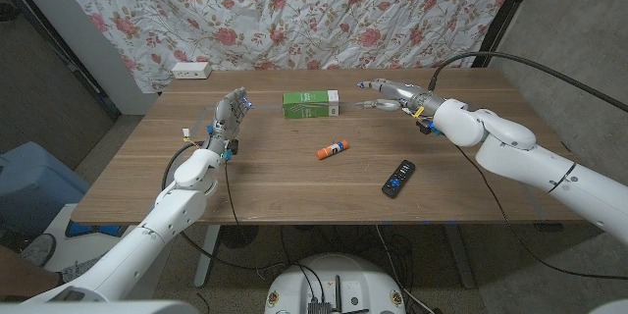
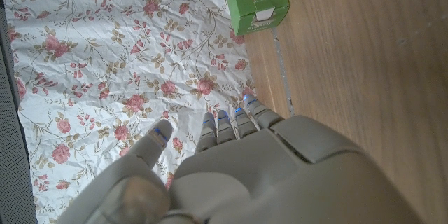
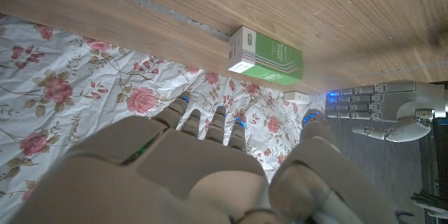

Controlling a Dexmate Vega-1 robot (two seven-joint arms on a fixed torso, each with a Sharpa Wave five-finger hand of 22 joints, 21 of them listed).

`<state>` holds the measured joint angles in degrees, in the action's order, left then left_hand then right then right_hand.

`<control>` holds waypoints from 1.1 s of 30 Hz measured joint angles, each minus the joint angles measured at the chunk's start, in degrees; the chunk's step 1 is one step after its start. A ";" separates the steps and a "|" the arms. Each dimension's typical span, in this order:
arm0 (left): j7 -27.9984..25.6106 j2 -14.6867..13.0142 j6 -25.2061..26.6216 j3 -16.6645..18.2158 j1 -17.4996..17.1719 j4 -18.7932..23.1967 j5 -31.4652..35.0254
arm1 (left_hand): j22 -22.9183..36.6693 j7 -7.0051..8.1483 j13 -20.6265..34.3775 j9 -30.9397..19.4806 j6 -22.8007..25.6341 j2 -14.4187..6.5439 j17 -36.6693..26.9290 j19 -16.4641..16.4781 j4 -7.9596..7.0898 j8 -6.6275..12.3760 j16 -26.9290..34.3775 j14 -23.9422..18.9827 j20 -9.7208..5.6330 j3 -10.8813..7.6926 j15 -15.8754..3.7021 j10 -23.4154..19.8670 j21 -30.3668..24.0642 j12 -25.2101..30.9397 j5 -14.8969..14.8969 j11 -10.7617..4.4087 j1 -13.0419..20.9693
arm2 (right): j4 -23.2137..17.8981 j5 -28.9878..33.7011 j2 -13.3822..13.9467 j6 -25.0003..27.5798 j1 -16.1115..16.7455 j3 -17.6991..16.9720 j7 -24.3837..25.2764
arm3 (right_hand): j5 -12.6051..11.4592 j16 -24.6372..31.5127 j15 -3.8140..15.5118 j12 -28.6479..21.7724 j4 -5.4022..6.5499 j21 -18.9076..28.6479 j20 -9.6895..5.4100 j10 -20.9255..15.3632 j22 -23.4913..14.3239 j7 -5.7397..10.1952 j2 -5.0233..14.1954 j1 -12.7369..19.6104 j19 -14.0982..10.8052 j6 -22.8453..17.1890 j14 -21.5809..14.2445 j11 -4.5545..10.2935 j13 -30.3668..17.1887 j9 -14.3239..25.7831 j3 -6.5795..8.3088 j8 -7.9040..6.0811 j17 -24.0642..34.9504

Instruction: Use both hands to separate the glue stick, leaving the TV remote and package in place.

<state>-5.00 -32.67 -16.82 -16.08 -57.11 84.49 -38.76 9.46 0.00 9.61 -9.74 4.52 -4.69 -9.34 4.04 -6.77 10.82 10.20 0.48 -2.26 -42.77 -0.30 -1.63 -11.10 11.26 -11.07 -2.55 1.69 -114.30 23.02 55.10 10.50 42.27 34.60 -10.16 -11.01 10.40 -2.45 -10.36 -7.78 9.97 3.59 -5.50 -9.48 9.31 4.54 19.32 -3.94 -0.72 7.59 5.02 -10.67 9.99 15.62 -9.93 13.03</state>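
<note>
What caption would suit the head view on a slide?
Both robot hands, left and right, open above a wooden table with glue stick, TV remote and green package.

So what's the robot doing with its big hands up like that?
It is getting ready to pull a glue stick apart. Right now both hands are empty and raised over the table: the left hand on one side, the right hand near the green package. The glue stick lies untouched in the middle, with the TV remote close by.

Soft, even indoor light (faint shadows), wrist foregrounds slightly blurred.
</note>
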 measured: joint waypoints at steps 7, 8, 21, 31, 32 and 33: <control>-0.37 0.02 -0.03 0.11 0.22 -0.04 0.22 | 0.00 0.00 0.00 0.00 0.00 0.00 0.00 0.00 0.00 0.00 0.00 0.02 0.00 0.00 -0.01 -0.22 0.00 0.00 0.00 -0.22 0.00 | -1.16 3.96 0.14 0.83 -1.87 1.21 -5.48 | -0.01 0.24 -0.31 -0.25 -1.50 0.00 0.30 0.00 0.00 0.01 -0.15 2.71 0.30 0.15 0.31 0.00 -0.15 0.30 1.17 -0.48 -0.26; -0.48 0.05 -0.09 0.11 0.25 -0.11 0.28 | 0.00 0.00 0.00 0.00 0.00 0.00 0.00 0.00 0.00 0.00 0.00 0.01 0.00 0.00 -0.01 -0.31 0.00 0.00 0.00 -0.31 0.00 | -1.64 4.89 0.06 1.15 -2.80 1.82 -6.92 | -0.01 0.42 -0.31 -0.25 -1.65 0.00 0.31 -0.01 0.00 0.01 -0.14 2.72 0.30 0.15 0.31 0.00 -0.15 0.30 1.32 -0.48 -0.36; -0.98 0.61 -0.25 -0.05 0.96 -1.13 0.83 | 0.00 0.00 0.00 0.00 0.40 0.00 -0.01 -0.01 0.00 0.00 0.00 0.02 0.01 0.00 -0.01 -0.52 0.00 0.00 0.00 -0.11 0.00 | -3.24 10.32 -1.19 2.68 -5.95 3.91 -15.97 | -0.29 0.86 -1.37 -1.11 -3.20 0.22 2.28 -1.88 0.01 0.63 -0.31 7.86 0.18 -0.11 0.06 -0.62 -0.41 0.43 3.53 -1.55 -0.80; -1.75 0.82 -0.24 -0.37 1.22 -1.41 1.42 | 0.00 0.21 0.14 0.00 0.61 0.00 -0.01 -0.01 0.00 0.00 0.00 0.02 0.01 0.00 -0.01 -0.51 0.00 0.00 0.00 -0.11 0.00 | -4.50 14.69 -2.76 4.57 -7.44 5.55 -21.79 | -0.29 1.33 -2.15 -1.55 -3.28 0.42 3.10 -3.55 0.01 0.93 -1.22 10.87 -0.03 -1.63 -0.97 -0.84 -0.40 0.40 4.57 -2.38 -1.05; -1.83 0.84 -0.23 -0.40 1.22 -1.41 1.50 | 0.00 0.21 0.15 0.00 0.61 0.00 -0.01 -0.01 0.00 0.00 0.00 0.02 0.01 0.00 -0.01 -0.51 0.00 0.00 0.00 -0.11 0.00 | -4.83 15.42 -3.24 4.88 -7.73 6.05 -22.47 | -0.29 1.59 -1.92 -1.55 -3.28 0.42 3.22 -3.58 0.01 0.93 -1.92 11.57 0.10 -1.63 -1.20 -0.87 -0.40 0.40 4.56 -2.37 -1.06; -1.84 0.85 -0.23 -0.40 1.23 -1.41 1.51 | 0.00 0.21 0.15 0.00 0.61 0.00 -0.01 -0.01 0.00 0.00 0.00 0.02 0.01 0.00 -0.01 -0.51 0.00 0.00 0.00 -0.11 0.00 | -4.87 15.76 -3.30 5.01 -7.77 6.12 -22.79 | -0.29 1.74 -2.07 -1.55 -3.19 0.42 3.52 -3.63 0.01 0.72 -1.96 11.61 -0.03 -1.85 -1.50 -0.93 -0.40 0.40 4.66 -2.38 -1.23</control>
<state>-6.84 -31.82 -17.05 -16.48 -55.88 83.08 -37.25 9.46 0.21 9.75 -9.73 5.13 -4.69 -9.35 4.03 -6.77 10.81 10.20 0.50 -2.25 -42.77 -0.31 -2.14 -11.10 11.26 -11.07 -2.66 1.69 -119.18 38.78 51.80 15.51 34.50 40.71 -32.95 -11.30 12.14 -4.52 -11.91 -10.97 10.39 7.11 -9.13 -9.47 10.03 2.58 30.93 -3.97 -2.57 6.09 4.10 -11.07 10.39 20.28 -12.31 11.80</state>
